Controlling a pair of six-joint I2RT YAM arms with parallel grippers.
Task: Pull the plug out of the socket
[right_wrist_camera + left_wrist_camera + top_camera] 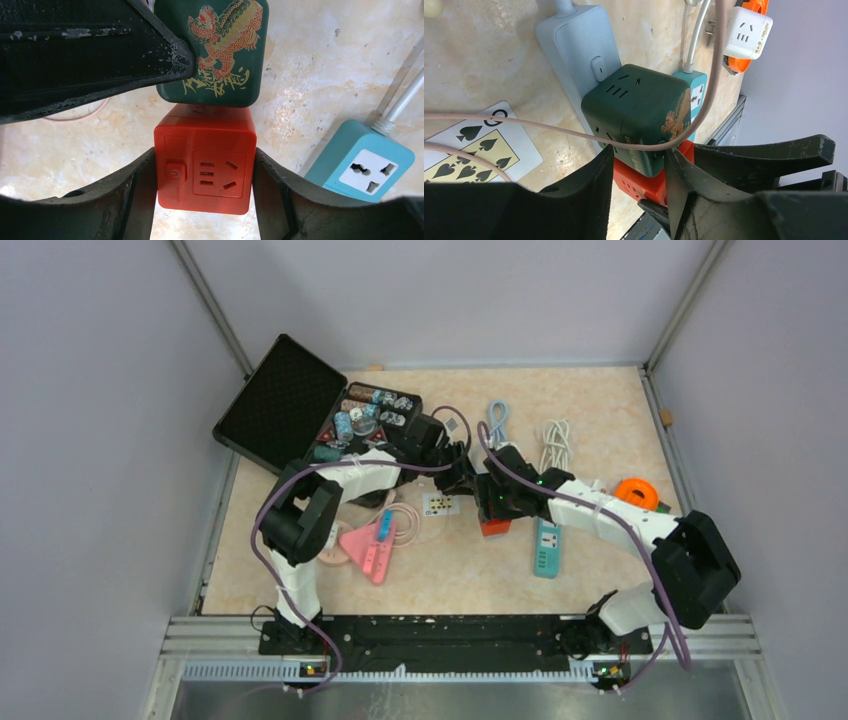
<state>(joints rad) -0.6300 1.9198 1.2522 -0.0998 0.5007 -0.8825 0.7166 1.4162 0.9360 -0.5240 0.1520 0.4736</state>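
Note:
A dark green cube plug adapter (212, 50) with a gold lion print is joined end to end with a red cube socket (205, 165). My right gripper (204, 152) is shut on the red socket's two sides. My left gripper (639, 149) is part open by the near end of the green cube (639, 110), with the red socket (644, 182) just below it. In the top view both grippers, left (462, 478) and right (492, 508), meet at mid table, and the red socket (495, 527) peeks out beneath them. The green cube is hidden there.
A teal power strip (546, 547) lies just right of the red socket. A pale blue strip (579, 45) lies under the green cube. A playing card (441, 504), pink items (368, 545), an open black case (290, 400), coiled cables (556, 443) and an orange reel (636, 492) surround the spot.

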